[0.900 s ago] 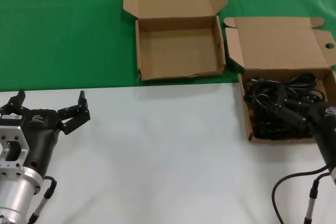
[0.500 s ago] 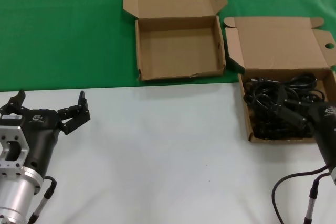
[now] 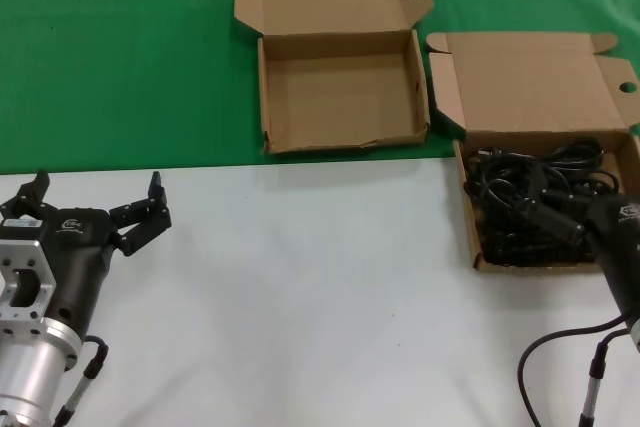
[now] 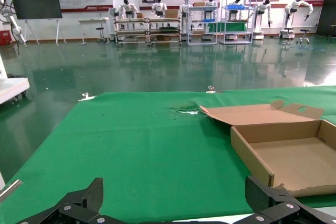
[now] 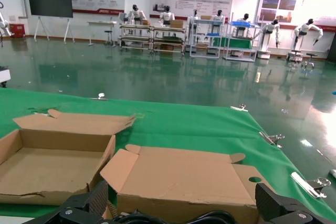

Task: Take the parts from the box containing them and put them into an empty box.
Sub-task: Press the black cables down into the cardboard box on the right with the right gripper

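Note:
The parts, a tangle of black looped cables (image 3: 530, 202), lie in the right-hand brown box (image 3: 478, 259), whose tall lid (image 3: 530, 82) stands open behind. The empty box (image 3: 340, 97) with its short wide lid (image 3: 325, 2) sits to its left on the green cloth. My right gripper (image 3: 580, 217) is open and low over the cables; in the right wrist view (image 5: 184, 211) the cables (image 5: 173, 217) lie between its spread fingers, in front of the lid (image 5: 184, 177). My left gripper (image 3: 97, 189) is open and empty over the white table at the near left.
Green cloth (image 3: 120, 57) covers the far half of the table, a white surface (image 3: 320, 287) the near half. The empty box also shows in the left wrist view (image 4: 294, 156) and in the right wrist view (image 5: 52, 166). A black cable (image 3: 545, 357) loops from the right arm.

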Controlling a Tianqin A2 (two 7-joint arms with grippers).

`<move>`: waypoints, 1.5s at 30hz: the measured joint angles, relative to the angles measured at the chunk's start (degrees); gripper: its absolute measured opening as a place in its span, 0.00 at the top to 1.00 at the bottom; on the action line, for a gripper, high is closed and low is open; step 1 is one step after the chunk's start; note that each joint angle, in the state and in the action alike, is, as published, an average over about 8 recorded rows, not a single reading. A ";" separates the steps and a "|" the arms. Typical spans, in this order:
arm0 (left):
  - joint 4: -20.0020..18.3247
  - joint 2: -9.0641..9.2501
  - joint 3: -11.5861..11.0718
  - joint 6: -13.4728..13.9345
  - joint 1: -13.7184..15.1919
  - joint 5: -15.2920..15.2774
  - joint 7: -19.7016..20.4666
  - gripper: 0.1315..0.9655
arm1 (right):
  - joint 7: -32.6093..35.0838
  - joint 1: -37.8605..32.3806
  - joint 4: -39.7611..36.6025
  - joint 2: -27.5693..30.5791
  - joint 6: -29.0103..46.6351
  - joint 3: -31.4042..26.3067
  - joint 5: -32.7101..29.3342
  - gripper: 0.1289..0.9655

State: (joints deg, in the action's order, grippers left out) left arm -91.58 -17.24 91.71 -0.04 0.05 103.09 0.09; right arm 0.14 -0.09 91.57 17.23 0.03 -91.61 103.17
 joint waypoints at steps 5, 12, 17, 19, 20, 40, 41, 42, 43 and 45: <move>0.00 0.00 0.00 0.00 0.00 0.00 0.00 0.05 | 0.00 0.00 0.00 0.00 0.00 0.00 0.00 0.00; 0.00 0.00 0.00 0.00 0.00 0.00 0.00 0.10 | 0.00 0.00 0.00 0.00 0.00 0.00 0.00 0.00; 0.00 0.00 0.00 0.00 0.00 0.00 0.00 0.18 | 0.00 0.00 0.00 0.00 0.00 0.00 0.00 0.00; 0.00 0.00 0.00 0.00 0.00 0.00 0.00 0.20 | -0.06 0.01 -0.02 0.20 -0.13 -0.14 0.14 0.00; 0.00 0.00 0.00 0.00 0.00 0.00 0.00 0.23 | -0.14 0.01 -0.03 0.44 -0.31 -0.33 0.34 0.00; 0.00 0.00 0.00 0.00 0.00 0.00 0.00 0.75 | -1.85 0.22 0.48 9.46 -1.42 -4.98 4.95 0.00; 0.00 0.00 0.00 0.00 0.00 0.00 0.00 0.77 | -2.01 0.13 0.45 10.13 -0.77 -5.07 4.97 0.00; 0.00 0.00 0.00 0.00 0.00 0.00 0.00 0.79 | -2.19 0.01 0.39 10.85 -0.05 -5.16 4.99 0.00; 0.00 0.00 0.00 0.00 0.00 0.00 0.00 0.82 | -2.40 -0.15 0.31 11.63 0.77 -5.25 4.99 0.00; 0.00 0.00 0.00 0.00 0.00 0.00 0.00 0.86 | -2.72 -0.58 0.04 13.16 2.62 -5.35 4.95 0.00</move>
State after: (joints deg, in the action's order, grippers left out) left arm -91.58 -17.24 91.71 -0.04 0.05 103.08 0.09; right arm -2.58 -0.66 91.61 30.40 2.65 -96.96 108.12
